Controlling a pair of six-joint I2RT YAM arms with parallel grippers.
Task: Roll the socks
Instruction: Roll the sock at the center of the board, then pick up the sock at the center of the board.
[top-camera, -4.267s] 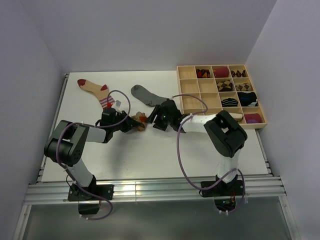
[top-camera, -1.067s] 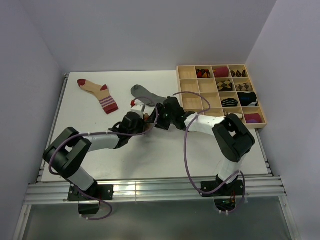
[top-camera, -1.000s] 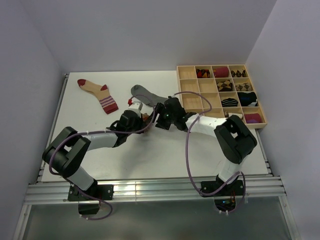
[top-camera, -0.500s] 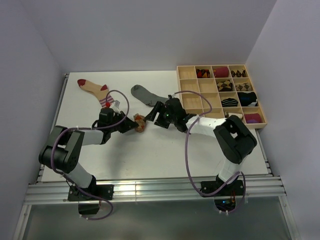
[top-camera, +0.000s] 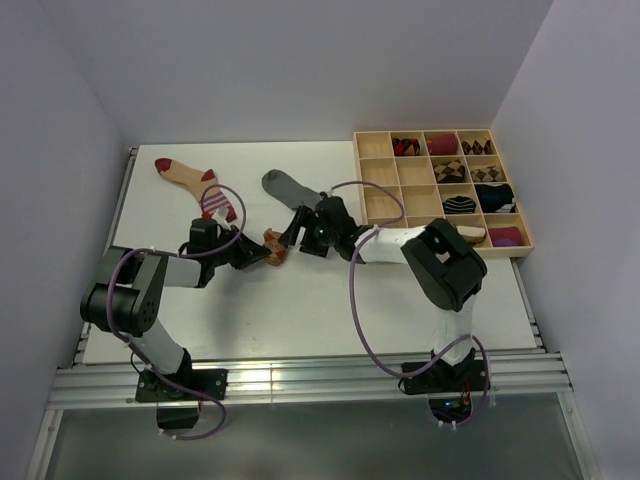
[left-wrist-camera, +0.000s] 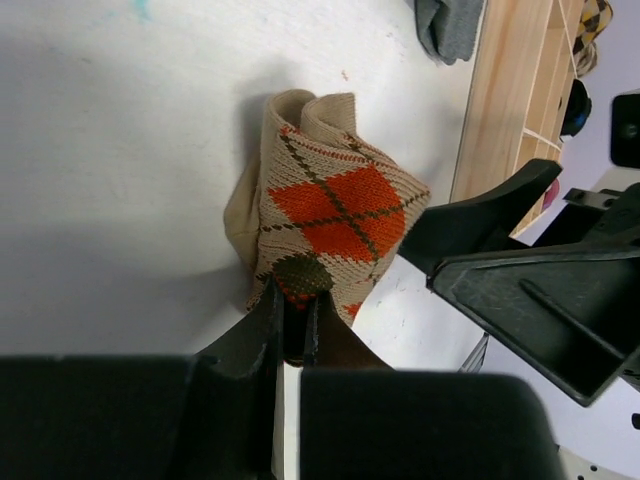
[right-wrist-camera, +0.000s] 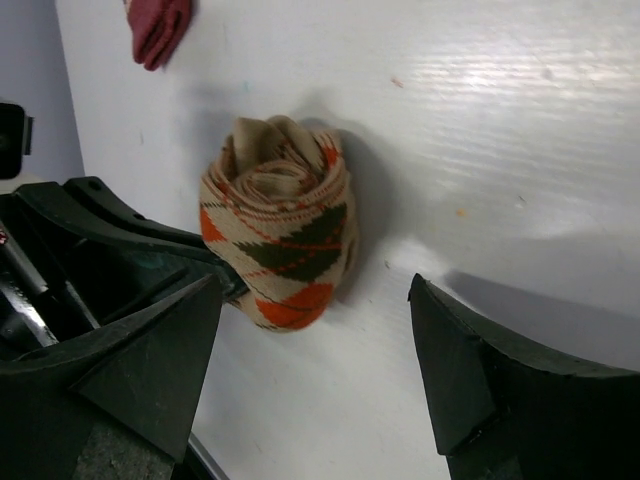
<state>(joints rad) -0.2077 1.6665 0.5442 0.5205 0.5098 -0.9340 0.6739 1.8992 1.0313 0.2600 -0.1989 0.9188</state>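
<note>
The brown argyle sock (top-camera: 274, 247) is rolled into a bundle on the table. My left gripper (top-camera: 258, 252) is shut on its lower edge; in the left wrist view the narrow jaws (left-wrist-camera: 290, 300) pinch the bundle (left-wrist-camera: 330, 215). My right gripper (top-camera: 297, 228) is open just right of the bundle, its fingers wide apart (right-wrist-camera: 315, 285) with the roll (right-wrist-camera: 285, 240) ahead of them and untouched. The grey sock (top-camera: 290, 188) lies flat behind the grippers. The beige sock with dark-red toe and striped cuff (top-camera: 195, 180) lies flat at the back left.
A wooden tray (top-camera: 378, 172) with many compartments stands at the back right, with several rolled sock bundles in its right-hand cells. Its edge (left-wrist-camera: 510, 100) is close behind the right gripper. The table ends in a metal rail at the near side.
My left gripper has drawn back to the left with the argyle roll. The right gripper's jaws have spread wider and it has shifted slightly left, off the roll.
</note>
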